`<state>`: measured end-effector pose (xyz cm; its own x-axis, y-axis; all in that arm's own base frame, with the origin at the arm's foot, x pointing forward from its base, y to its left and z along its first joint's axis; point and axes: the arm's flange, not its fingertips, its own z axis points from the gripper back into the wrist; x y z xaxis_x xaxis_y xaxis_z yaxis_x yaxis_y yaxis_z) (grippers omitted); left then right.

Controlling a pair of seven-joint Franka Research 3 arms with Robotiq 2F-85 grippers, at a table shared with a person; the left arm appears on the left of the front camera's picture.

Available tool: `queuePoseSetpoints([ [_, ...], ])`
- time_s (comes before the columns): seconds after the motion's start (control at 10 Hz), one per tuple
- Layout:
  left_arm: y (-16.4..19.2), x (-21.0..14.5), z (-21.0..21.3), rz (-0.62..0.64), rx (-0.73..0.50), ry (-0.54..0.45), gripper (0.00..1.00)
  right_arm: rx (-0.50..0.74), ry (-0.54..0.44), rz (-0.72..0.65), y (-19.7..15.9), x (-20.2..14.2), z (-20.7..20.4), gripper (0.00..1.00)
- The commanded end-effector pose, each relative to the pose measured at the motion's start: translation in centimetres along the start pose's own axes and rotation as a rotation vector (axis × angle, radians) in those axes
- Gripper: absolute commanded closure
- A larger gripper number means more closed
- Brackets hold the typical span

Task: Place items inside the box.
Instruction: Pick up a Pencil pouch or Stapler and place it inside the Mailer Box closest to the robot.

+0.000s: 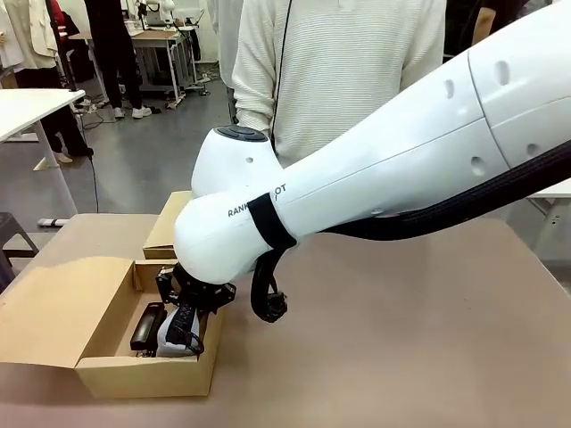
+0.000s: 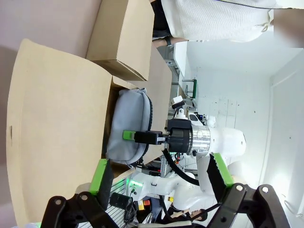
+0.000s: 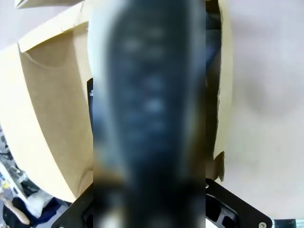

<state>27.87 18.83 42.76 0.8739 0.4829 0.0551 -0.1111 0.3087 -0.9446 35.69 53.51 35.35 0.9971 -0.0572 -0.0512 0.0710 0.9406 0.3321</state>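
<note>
An open cardboard box (image 1: 147, 376) stands at the table's front left. My right gripper (image 1: 185, 323) hangs inside it, shut on a pale grey pouch with a black zipper (image 1: 169, 339). A black stapler (image 1: 147, 325) lies in the box to the left of the pouch. In the left wrist view the grey pouch (image 2: 127, 124) rests against the box wall (image 2: 57, 123), pinched by the right gripper (image 2: 135, 136). My left gripper (image 2: 160, 172) stands open, apart from the box, with nothing between its green pads. The right wrist view has the blurred pouch (image 3: 147, 118) very close, over the box (image 3: 47, 109).
A person in a white sweater (image 1: 339, 62) stands at the far edge. The box's flap (image 1: 49, 312) lies open to the left, and another cardboard part (image 1: 168, 227) sits behind it. The right arm (image 1: 375, 169) spans the middle. Bare tabletop (image 1: 401, 357) lies to the right.
</note>
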Motion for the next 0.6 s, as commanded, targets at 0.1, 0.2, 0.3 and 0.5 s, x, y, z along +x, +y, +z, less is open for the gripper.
queuePoseSetpoints([
  [0.1,0.03,-0.24,0.06,-0.018,-0.019,0.0,0.0,-0.014,-0.003,0.008,0.99,0.01,0.33,0.93],
  [0.2,0.03,-0.24,0.06,-0.018,-0.019,0.0,0.0,-0.012,0.004,0.006,1.0,0.04,0.42,0.78],
  [0.3,0.03,-0.24,0.06,-0.018,-0.019,0.0,0.0,-0.015,0.009,0.012,0.88,0.03,0.49,0.34],
  [0.5,0.03,-0.24,0.06,-0.018,-0.019,0.0,0.0,-0.014,0.022,0.015,0.64,-0.1,0.49,0.0],
])
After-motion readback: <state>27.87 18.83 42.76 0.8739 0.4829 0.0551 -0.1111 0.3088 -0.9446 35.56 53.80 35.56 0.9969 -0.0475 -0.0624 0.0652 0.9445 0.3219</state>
